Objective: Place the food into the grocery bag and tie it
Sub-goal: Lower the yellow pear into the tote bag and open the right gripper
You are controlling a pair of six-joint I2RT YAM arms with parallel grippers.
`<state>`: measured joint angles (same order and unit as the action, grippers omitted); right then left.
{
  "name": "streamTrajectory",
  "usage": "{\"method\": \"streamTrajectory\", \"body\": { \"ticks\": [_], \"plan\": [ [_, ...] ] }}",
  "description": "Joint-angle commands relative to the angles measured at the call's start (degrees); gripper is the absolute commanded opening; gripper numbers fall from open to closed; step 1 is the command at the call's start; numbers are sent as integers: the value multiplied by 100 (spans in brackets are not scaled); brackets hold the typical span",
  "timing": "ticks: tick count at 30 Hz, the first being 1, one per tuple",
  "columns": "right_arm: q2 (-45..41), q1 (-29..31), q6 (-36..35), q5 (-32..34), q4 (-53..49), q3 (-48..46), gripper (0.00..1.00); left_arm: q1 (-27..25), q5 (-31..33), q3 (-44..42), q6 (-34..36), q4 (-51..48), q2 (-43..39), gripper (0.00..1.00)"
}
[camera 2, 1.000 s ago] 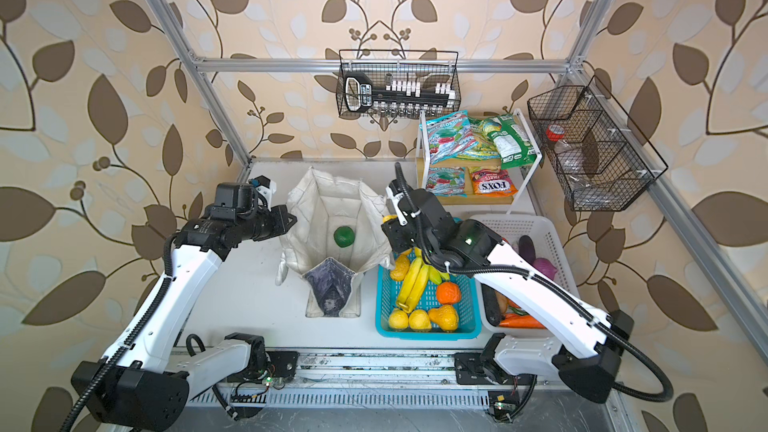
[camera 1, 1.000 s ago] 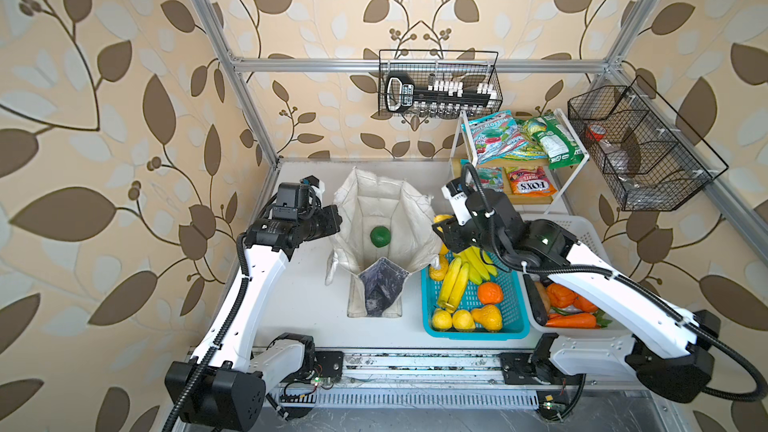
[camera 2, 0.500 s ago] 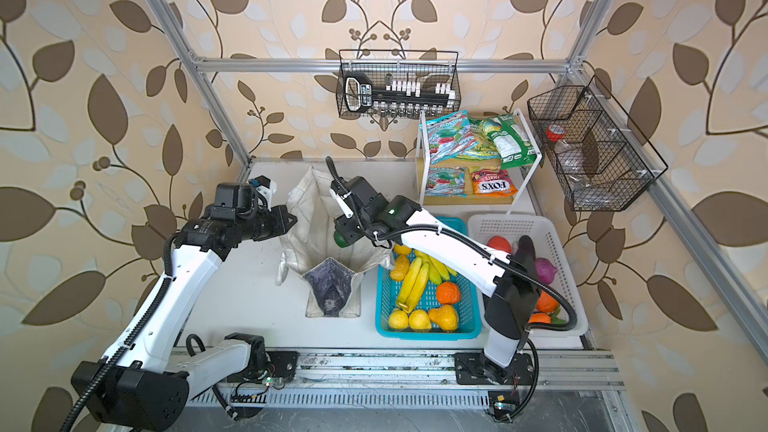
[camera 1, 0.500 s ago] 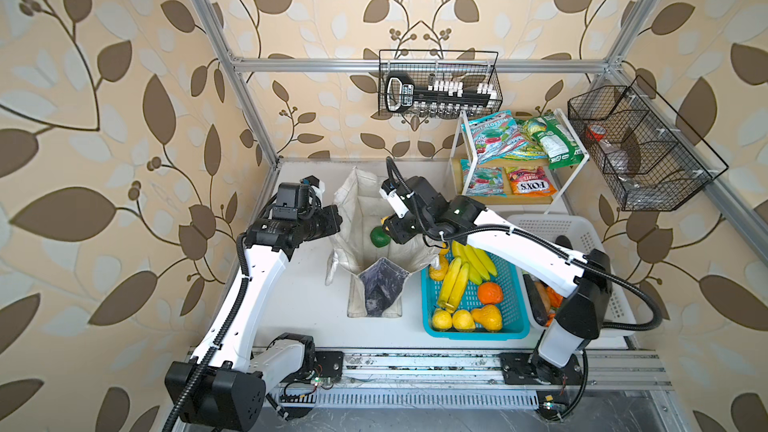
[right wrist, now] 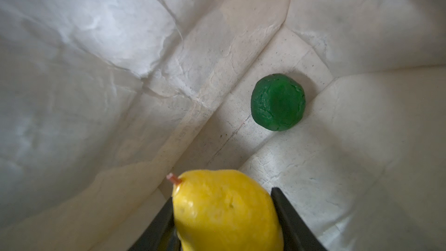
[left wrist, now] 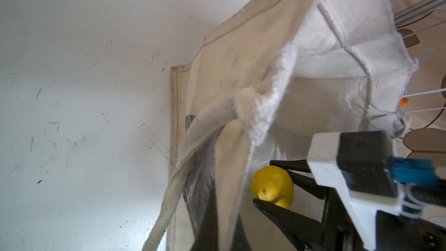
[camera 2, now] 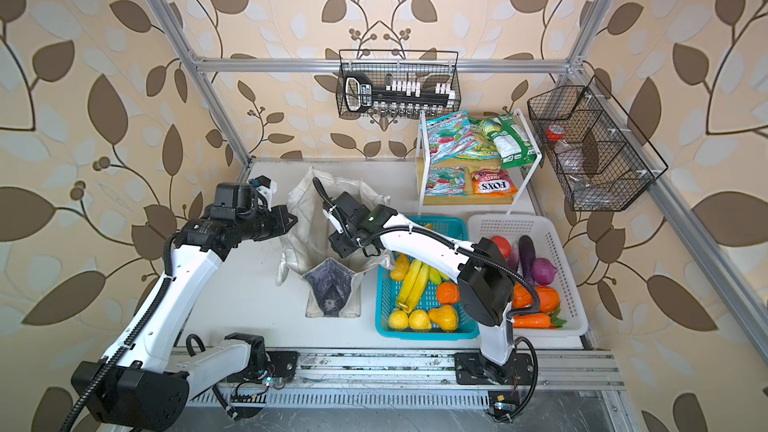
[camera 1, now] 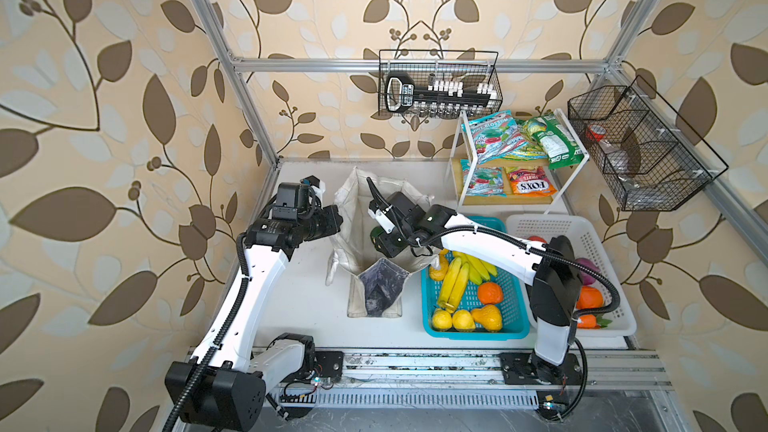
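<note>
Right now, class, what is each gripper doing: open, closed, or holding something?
Left gripper: closed on the rim of the grocery bag.
Right gripper: closed on the yellow fruit, held inside the bag.

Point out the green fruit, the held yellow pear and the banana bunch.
green fruit [right wrist: 278, 102]: right wrist view, its centre.
yellow pear [right wrist: 224, 211]: right wrist view, body between jaws.
banana bunch [camera 1: 455, 284]: a top view, mid-bunch.

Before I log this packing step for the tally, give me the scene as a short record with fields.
right claw: shut on yellow fruit, inside the grocery bag, above its floor
left claw: shut, holding the bag's rim
already in bag: green round fruit, on the floor
not yet bagged: banana bunch in turquoise basket; snack packets at back right
</note>
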<state>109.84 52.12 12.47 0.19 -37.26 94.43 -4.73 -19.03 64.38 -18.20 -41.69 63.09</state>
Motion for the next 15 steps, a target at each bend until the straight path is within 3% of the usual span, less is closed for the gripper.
{"method": "streamTrajectory", "body": {
  "ticks": [1, 7, 15],
  "plan": [
    [254, 35, -162, 9, -36, -116, 46, 110, -121, -40, -41, 284, -223, 0],
    [106, 62, 131, 418, 155, -619, 47, 137, 25, -25, -7, 240, -218, 0],
    [401, 59, 326, 379, 298, -822, 47, 143, -17, -66, -8, 293, -236, 0]
  ]
}}
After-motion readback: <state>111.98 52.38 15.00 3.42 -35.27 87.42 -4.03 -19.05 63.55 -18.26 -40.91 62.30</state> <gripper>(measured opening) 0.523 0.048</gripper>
